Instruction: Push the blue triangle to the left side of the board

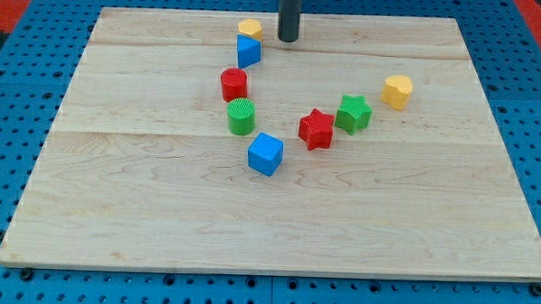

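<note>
Camera view: wooden board (277, 233) on blue pegboard (11, 98); my tip (288, 39) right of blue triangle (248, 52).

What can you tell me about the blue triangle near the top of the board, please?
The blue triangle is a small, solid-looking wedge in plain blue, like moulded plastic. It rests flat on the wooden board near the view's top, left of centre. The yellow block sits right above it, apparently touching. The red block lies just below, close but seemingly apart. My tip stands a short way to its right, not touching it.
</note>
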